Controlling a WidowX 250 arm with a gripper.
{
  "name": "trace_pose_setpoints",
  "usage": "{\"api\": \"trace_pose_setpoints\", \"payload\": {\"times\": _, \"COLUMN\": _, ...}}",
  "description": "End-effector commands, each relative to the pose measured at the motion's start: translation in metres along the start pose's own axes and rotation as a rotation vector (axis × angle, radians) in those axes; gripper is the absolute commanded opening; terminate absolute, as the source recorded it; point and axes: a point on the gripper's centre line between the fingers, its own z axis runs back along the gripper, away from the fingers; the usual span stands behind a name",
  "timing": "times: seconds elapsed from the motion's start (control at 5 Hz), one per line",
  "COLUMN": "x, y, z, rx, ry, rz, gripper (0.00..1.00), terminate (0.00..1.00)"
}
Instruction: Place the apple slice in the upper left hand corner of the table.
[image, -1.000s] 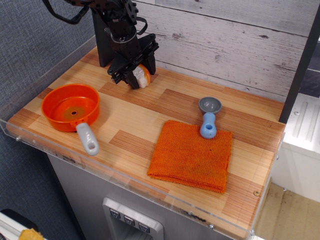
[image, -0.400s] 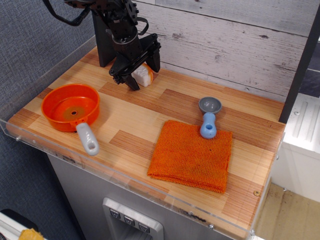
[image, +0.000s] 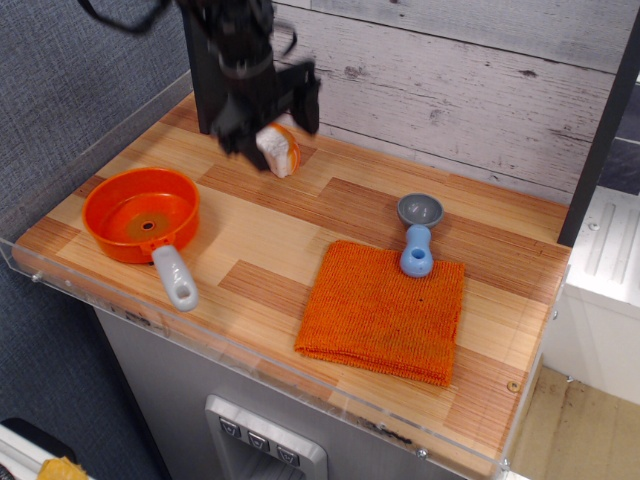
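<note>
The apple slice (image: 279, 151), white with an orange-yellow rind, rests on the wooden table (image: 300, 225) in its back left area, near the black corner post. My gripper (image: 270, 122) is blurred by motion and stands just above the slice. Its fingers are spread apart on either side of the slice's top and do not seem to clamp it. The slice's upper edge is partly hidden by the gripper.
An orange pan (image: 142, 214) with a grey handle sits at the front left. An orange knitted cloth (image: 383, 311) lies at the front right, with a blue-handled grey scoop (image: 418, 233) at its back edge. A clear acrylic rim (image: 90, 140) edges the table.
My gripper held the slice, then spread its fingers and let it go on the table. It has since lifted a little, blurred by motion. The slice stays near the back left.
</note>
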Motion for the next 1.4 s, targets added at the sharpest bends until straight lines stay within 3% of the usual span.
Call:
{"api": "trace_pose_setpoints", "payload": {"times": 0.0, "x": 0.0, "y": -0.021, "z": 0.085, "rx": -0.122, "ry": -0.099, "rz": -0.09, "gripper": 1.0, "terminate": 0.0}}
{"api": "trace_pose_setpoints", "payload": {"times": 0.2, "x": -0.007, "y": -0.017, "z": 0.1, "rx": -0.141, "ry": -0.116, "rz": -0.114, "gripper": 1.0, "terminate": 0.0}}
{"api": "trace_pose_setpoints", "payload": {"times": 0.4, "x": -0.014, "y": -0.013, "z": 0.102, "rx": -0.113, "ry": -0.106, "rz": -0.176, "gripper": 1.0, "terminate": 0.0}}
{"api": "trace_pose_setpoints", "payload": {"times": 1.2, "x": -0.014, "y": -0.013, "z": 0.102, "rx": -0.113, "ry": -0.106, "rz": -0.176, "gripper": 1.0, "terminate": 0.0}}
